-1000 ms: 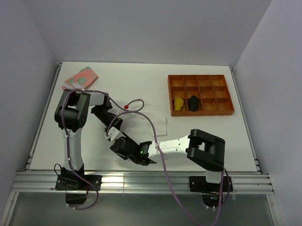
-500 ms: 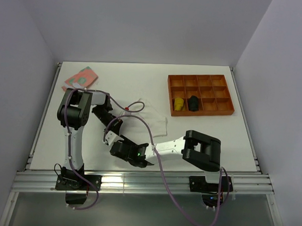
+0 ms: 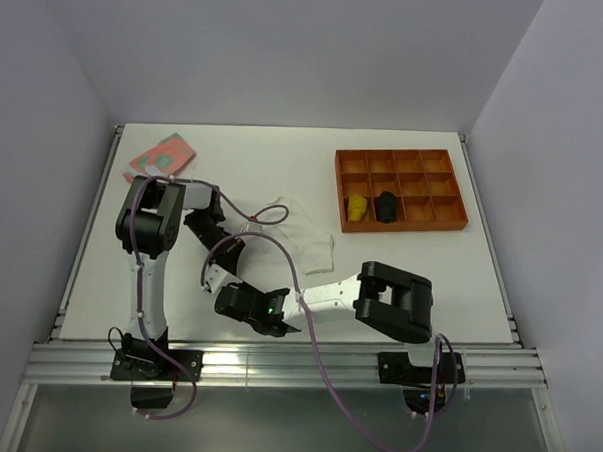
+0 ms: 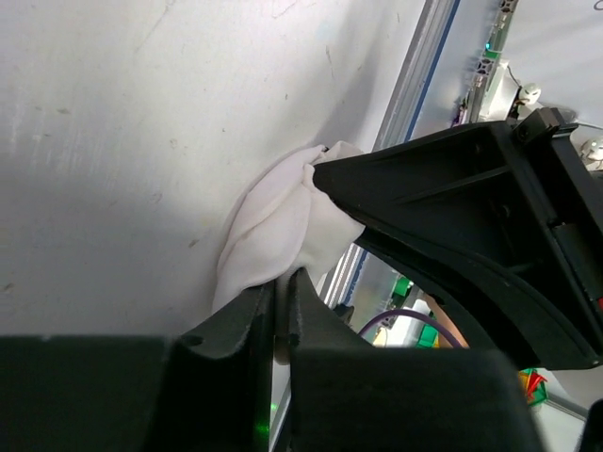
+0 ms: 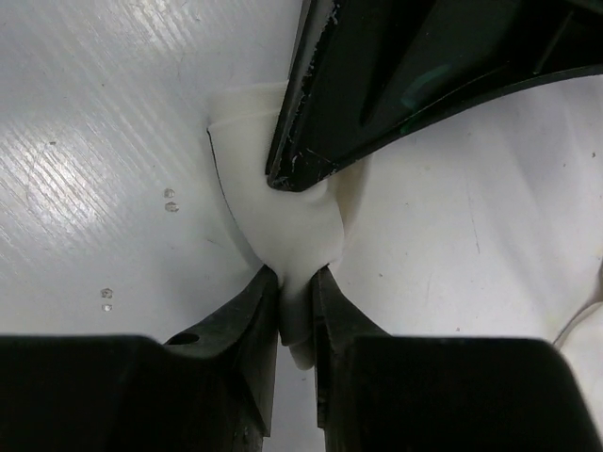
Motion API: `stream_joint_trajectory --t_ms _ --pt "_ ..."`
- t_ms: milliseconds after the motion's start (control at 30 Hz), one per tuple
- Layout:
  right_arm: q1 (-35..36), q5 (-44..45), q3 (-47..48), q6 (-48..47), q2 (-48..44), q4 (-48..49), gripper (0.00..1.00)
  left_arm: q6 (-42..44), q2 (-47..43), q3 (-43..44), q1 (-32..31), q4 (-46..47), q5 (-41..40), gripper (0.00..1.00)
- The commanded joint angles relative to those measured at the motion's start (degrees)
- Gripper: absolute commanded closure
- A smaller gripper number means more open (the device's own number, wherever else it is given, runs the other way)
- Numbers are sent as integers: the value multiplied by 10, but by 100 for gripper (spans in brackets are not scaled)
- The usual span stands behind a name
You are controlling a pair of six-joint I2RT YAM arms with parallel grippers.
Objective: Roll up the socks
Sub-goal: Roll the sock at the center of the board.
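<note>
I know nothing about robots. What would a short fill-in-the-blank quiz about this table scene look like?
1. The left gripper and right gripper both pinch a sock coloured ___.
2. On the table, the orange tray stands toward the far ___ corner.
3. In the tray, beside the yellow bundle, lies a second bundle, coloured ___.
Missing words: white; right; black.
</note>
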Motion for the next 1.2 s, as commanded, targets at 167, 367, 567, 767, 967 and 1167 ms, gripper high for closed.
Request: stream_joint_trajectory --t_ms 167,367,567,767,967,1167 --pt "-38 -78 -49 65 -54 -17 95 -38 -85 24 2 102 30 70" --pt "-52 -119 -60 77 -66 -44 96 -104 -141 18 35 182 90 63" --pt "-66 -158 -47 75 -66 -76 96 -187 -229 -46 101 328 101 63" --pt "-107 -238 -26 73 -59 -106 96 -205 -334 -117 180 440 64 62" --pt "-161 -313 23 75 -28 -157 95 -137 -435 -196 190 475 26 58" --pt "-215 -389 90 73 16 -222 94 -25 -525 -279 152 495 -10 52"
